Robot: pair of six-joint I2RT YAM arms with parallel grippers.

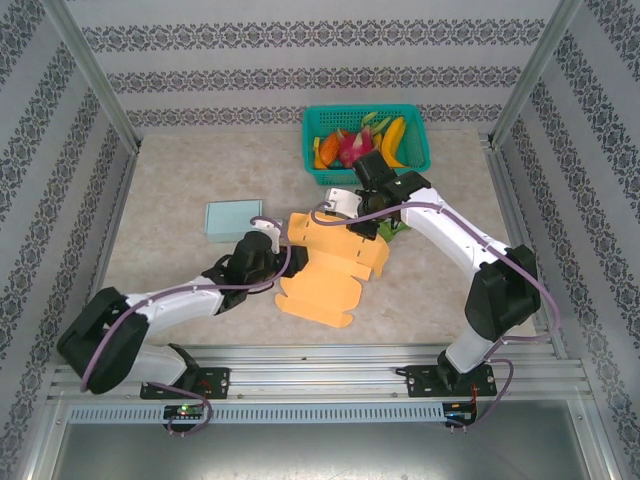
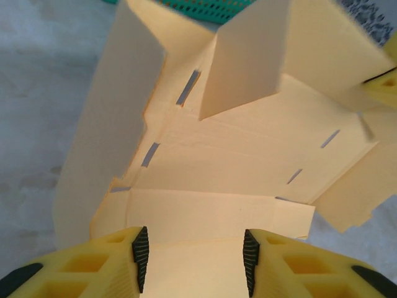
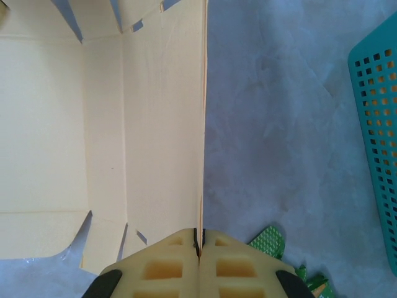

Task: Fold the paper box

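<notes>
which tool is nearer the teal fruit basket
right. the right tool pinches the paper box just in front of the teal fruit basket; the left tool is at the box's left side, farther off

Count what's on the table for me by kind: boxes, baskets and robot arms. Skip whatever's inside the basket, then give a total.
Boxes: 2 (orange paper box, pale blue box)
Baskets: 1 (teal basket)
Robot arms: 2 (left arm, right arm)
Total: 5

loc: lab robot cell | alu frame (image 1: 320, 366) | wallpapered encl walls (image 1: 300, 40)
</notes>
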